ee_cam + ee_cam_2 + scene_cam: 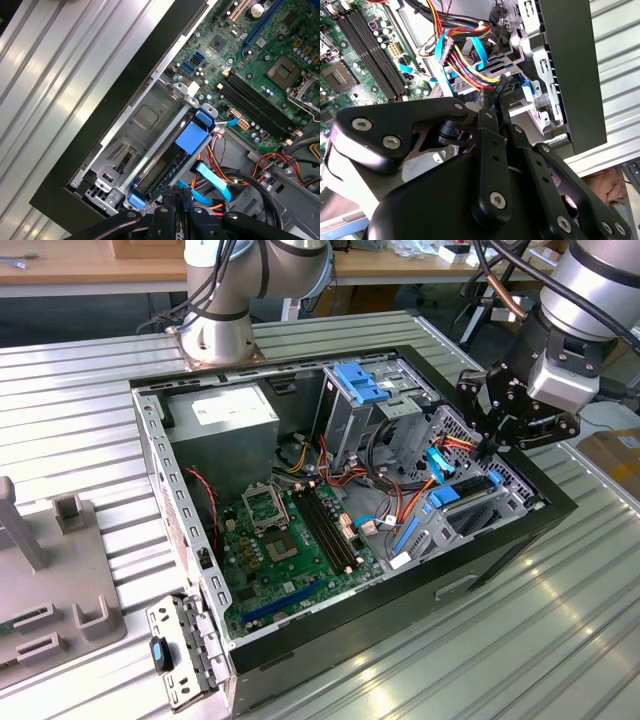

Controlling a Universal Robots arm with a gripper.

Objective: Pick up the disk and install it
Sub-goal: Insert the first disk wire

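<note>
The install step is being judged as under way, with the flat silver-grey metal disk with blue plastic rails [165, 167] lying in the grey metal drive bay [140, 120] at lower centre of the first wrist view, while the black gripper [488, 448] is being held just above it, fingers drawn together on a black cable connector, so a gentle, square seating press is being called for.

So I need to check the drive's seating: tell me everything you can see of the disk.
The disk sits on edge in the grey metal bay at the case's front corner. A dark side face shows between blue plastic rails, with a blue tab at one end. The gripper hangs just above its other end, beside blue and orange cables.
</note>
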